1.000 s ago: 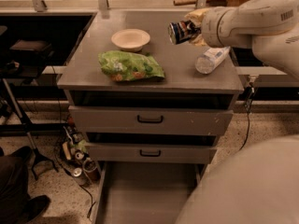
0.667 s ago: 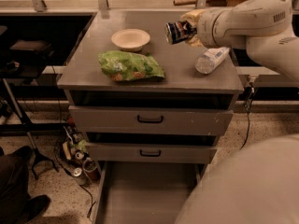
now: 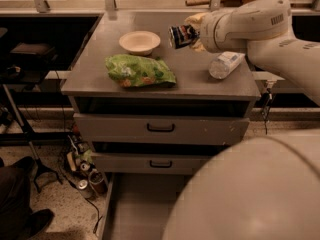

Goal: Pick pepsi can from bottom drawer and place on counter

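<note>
Hovering over the back of the counter (image 3: pixel 192 81), the gripper (image 3: pixel 194 33) is opening around the pepsi can (image 3: pixel 181 36), held sideways in the air between a white bowl (image 3: pixel 139 42) and a plastic bottle (image 3: pixel 225 64). The bottom drawer (image 3: pixel 142 209) stands open below.

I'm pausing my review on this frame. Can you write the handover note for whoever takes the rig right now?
Gripper: over the back of the counter, fingers opening around the pepsi can, which is held on its side in the air between the bowl and the lying water bottle.
Bottom drawer: pulled open.
Done: the can is out of the drawer and above the counter.
Left: lower the can onto the counter, probably on the bare patch right of the green bag, finish opening the fingers, then back the arm away.
</note>
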Controlling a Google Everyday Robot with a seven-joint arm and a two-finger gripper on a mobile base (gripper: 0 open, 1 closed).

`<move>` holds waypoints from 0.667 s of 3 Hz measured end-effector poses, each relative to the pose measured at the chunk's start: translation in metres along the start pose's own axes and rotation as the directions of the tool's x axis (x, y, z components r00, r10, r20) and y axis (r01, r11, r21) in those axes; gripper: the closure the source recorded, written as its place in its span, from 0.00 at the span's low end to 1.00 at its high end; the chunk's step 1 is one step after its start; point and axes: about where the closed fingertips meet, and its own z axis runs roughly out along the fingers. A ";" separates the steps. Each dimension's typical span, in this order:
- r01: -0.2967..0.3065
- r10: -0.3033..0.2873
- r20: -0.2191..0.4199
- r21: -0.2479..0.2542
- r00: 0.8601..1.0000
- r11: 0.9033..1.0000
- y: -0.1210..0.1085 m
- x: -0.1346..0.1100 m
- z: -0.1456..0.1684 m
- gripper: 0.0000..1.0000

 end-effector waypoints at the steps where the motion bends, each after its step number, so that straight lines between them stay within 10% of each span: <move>1: -0.007 0.007 -0.012 -0.007 1.000 1.000 -0.001 -0.002 0.007 0.51; 2: -0.022 0.021 -0.047 -0.018 0.999 1.000 -0.003 0.003 0.015 0.28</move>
